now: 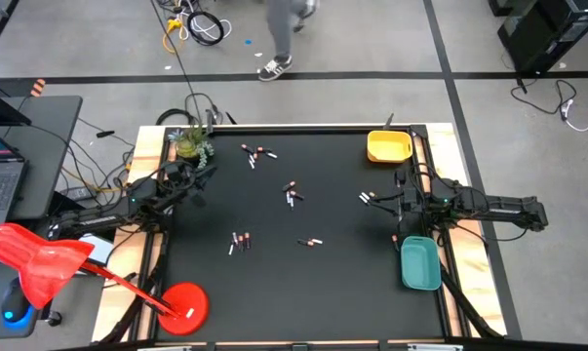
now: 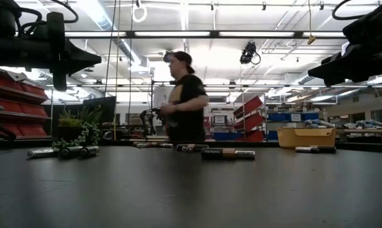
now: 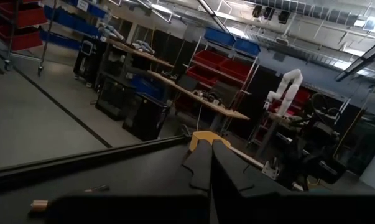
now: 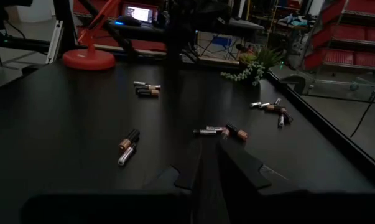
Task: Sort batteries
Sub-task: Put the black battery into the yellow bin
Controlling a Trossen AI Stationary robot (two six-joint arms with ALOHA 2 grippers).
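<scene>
The black bench (image 1: pixel 303 283) carries a red lamp (image 1: pixel 181 304), a teal tray (image 1: pixel 419 263), a yellow tray (image 1: pixel 389 146) and a plant (image 1: pixel 190 143). Batteries (image 1: pixel 292 193) lie scattered mid-bench, unblocked. Left pincer (image 3: pixel 211 167) and right pincer (image 4: pixel 211 163) hover at opposite edges, both pressed together. A person (image 2: pixel 183 101) stands beyond.

The black table (image 1: pixel 274 292) carries batteries (image 1: pixel 292 193) scattered in small clusters between the two grippers; one cluster lies just beside the right gripper (image 1: pixel 396 203), on its inner side; another lies near the left gripper, toward the back edge; a yellow tray (image 1: pixel 389 146) sits behind the right gripper, a teal tray (image 1: pixel 419 263) in front of it; a plant (image 1: pixel 190 142) stands just behind the left gripper (image 1: pixel 198 181); a red lamp base (image 1: pixel 184 305) rests at the front corner on the left gripper's side.
</scene>
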